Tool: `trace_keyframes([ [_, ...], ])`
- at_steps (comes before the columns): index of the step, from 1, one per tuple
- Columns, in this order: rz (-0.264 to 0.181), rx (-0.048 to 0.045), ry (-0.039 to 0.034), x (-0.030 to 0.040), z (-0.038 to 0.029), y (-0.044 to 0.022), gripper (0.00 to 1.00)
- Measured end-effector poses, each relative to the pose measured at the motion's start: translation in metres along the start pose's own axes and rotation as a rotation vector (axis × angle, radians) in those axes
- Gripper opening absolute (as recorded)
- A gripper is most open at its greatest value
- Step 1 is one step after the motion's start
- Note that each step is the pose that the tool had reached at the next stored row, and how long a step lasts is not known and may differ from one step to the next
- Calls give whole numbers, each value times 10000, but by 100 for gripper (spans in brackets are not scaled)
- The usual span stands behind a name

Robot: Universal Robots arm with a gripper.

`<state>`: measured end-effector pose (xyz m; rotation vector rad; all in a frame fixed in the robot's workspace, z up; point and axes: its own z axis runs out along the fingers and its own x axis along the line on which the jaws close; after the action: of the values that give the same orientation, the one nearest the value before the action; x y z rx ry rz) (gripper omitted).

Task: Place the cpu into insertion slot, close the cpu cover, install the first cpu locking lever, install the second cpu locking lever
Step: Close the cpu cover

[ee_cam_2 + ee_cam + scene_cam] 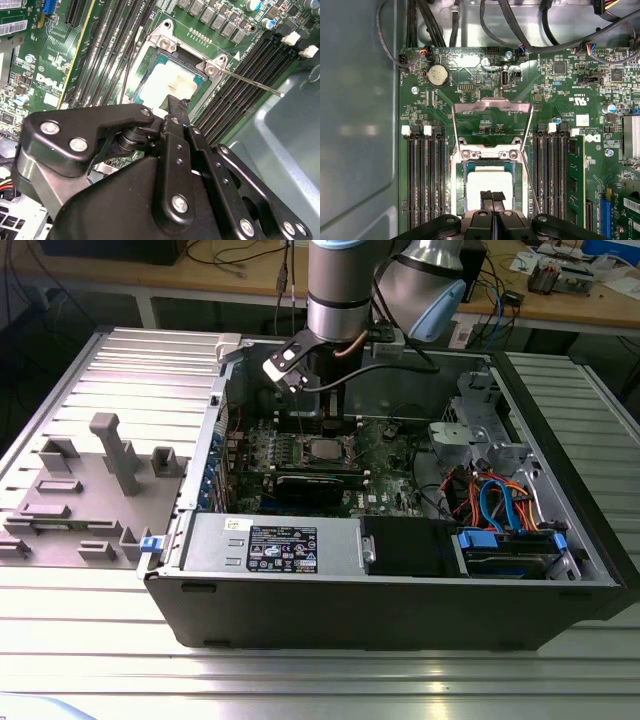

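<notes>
The cpu (489,184) lies flat in the insertion slot (461,182) on the green board, its silver-grey top facing up. It also shows in the second wrist view as the cpu (172,82), and from outside as the cpu (322,449). The cpu cover (492,106) is swung open, away from the socket. A thin locking lever (250,82) sticks out unlatched beside the socket. My gripper (492,196) hovers just over the chip's edge, fingers shut together with nothing between them. The exterior view has the gripper (322,410) hanging straight above the socket.
Long black memory slots (425,180) flank the socket on both sides. A black card (318,483) lies in front of it. The grey case wall (357,125) stands close by, with cables (495,505) and drive bays on the exterior view's right.
</notes>
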<state>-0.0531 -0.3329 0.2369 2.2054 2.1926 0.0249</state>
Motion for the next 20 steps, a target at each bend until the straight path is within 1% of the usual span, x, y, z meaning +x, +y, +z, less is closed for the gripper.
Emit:
trace_keyframes([
  [5,-1,0,-1,0,-31,1,11],
  [8,-2,-1,0,0,-37,3,11],
  [10,-2,22,-11,-1,-39,13,11],
  [11,-1,60,-11,0,-38,28,11],
  [13,-3,92,-11,-1,-38,39,11],
  [20,-2,98,-9,0,-42,44,11],
])
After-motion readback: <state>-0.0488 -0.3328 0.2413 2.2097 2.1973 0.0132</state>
